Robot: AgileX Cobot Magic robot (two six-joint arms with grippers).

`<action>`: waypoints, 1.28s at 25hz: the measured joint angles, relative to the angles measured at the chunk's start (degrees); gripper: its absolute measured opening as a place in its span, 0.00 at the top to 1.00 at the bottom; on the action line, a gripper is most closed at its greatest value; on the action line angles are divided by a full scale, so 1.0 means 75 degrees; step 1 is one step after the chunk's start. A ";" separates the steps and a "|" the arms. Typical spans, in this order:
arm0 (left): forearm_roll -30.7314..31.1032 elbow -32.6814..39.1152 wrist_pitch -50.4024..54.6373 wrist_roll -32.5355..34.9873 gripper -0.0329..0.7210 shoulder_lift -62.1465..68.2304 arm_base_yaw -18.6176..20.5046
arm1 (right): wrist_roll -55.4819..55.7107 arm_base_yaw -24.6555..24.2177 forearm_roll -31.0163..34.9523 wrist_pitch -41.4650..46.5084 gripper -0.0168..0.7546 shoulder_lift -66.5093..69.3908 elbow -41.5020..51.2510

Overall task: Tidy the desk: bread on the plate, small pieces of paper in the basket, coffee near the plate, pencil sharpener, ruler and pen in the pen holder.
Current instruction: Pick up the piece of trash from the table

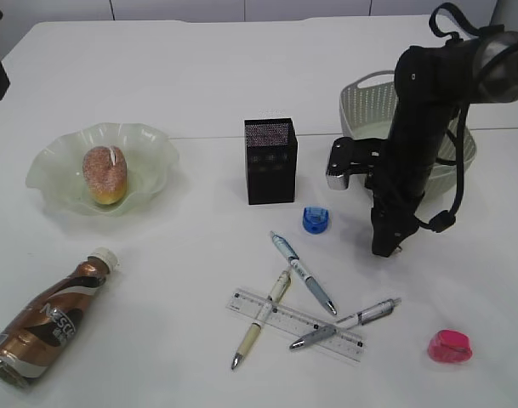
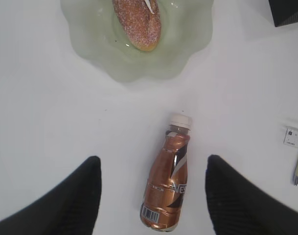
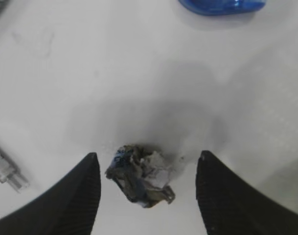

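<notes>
— Paper scrap (image 3: 140,181), crumpled: where is it?
— On the white table (image 1: 182,272), between my right pincer's (image 3: 145,188) spread fingers (image 3: 75,196), untouched. My right arm (image 1: 416,136) drops steeply from the upper right, wrist pointing down, in front of the basket (image 1: 361,106).

— Left pincer (image 2: 151,196)?
— Jaws apart, empty, hanging above the coffee bottle (image 2: 169,183), which lies on its side below the plate (image 2: 188,39) holding the bread (image 2: 137,22).

— Other items?
— Blue sharpener (image 1: 315,220), pink sharpener (image 1: 451,346), three pens (image 1: 304,274), and a ruler (image 1: 297,325) lie loose by the pen holder (image 1: 271,160).
</notes>
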 joint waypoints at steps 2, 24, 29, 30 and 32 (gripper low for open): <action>0.0000 0.0000 0.0000 0.0000 0.32 0.0000 0.0000 | 0.0017 0.0000 -0.0015 0.0031 0.35 0.0000 -0.0074; 0.0000 0.0000 0.0000 0.0000 0.32 0.0000 0.0000 | 0.0392 0.0000 -0.0059 0.0437 0.35 -0.0599 -0.0671; 0.0000 0.0000 0.0000 0.0000 0.32 0.0000 0.0000 | 0.0446 0.0000 -0.0059 0.0575 0.35 -0.0612 -0.0689; 0.0000 0.0000 0.0000 0.0000 0.32 0.0000 0.0000 | 0.0457 0.0000 -0.0059 0.0590 0.35 -0.0612 -0.0689; 0.0000 0.0000 0.0000 0.0000 0.32 0.0000 0.0000 | 0.0476 0.0000 -0.0059 0.0590 0.35 -0.0617 -0.0689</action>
